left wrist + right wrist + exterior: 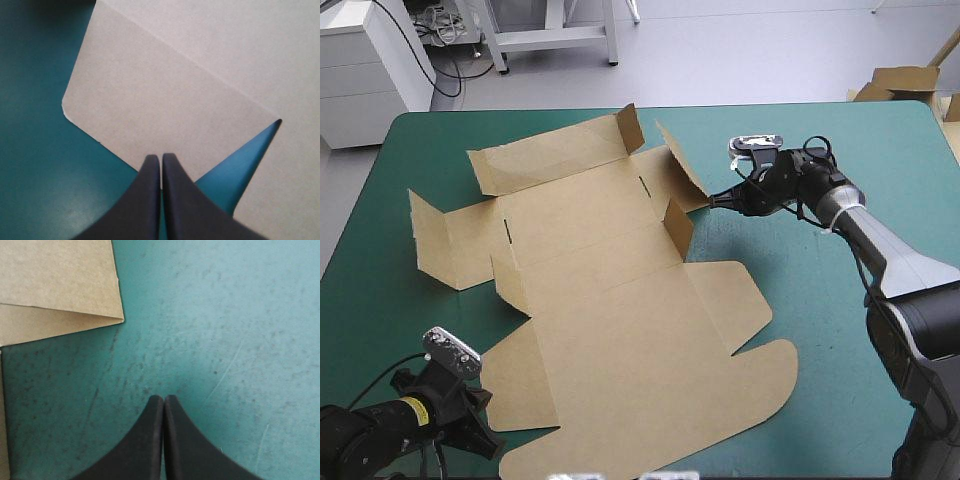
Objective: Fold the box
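While both arms sit low at opposite corners of the job, the brown box (610, 300) lies unfolded across the middle of the teal-green counter (800, 140), most of its board flat on the cover. Its broad lid (650, 380), rounded at the corners, spreads toward the near edge. The narrower panels reach toward the far edge, where the far panel (555, 155) tilts up from its crease. On the box's right side, two side flaps stand partly upright: the outer flap (682, 172) and, just nearer, the inner flap (678, 228).

The right gripper (713, 201) points at the outer flap from the right, its black fingers (145, 440) pressed together in a single point. From its wrist, a strip of bare cover separates the tip from the flap's creased corner, which sits ahead and off to one side.

At the near-left corner of the counter, the left gripper (161, 157) faces the box's rounded flap (150, 100), its fingers likewise together. Their tip sits at that flap's edge, beside a wedge of bare cover between the flap and the lid. Whether the tip touches the board cannot be told.

More board (905, 82) lies beyond the counter's far right corner.
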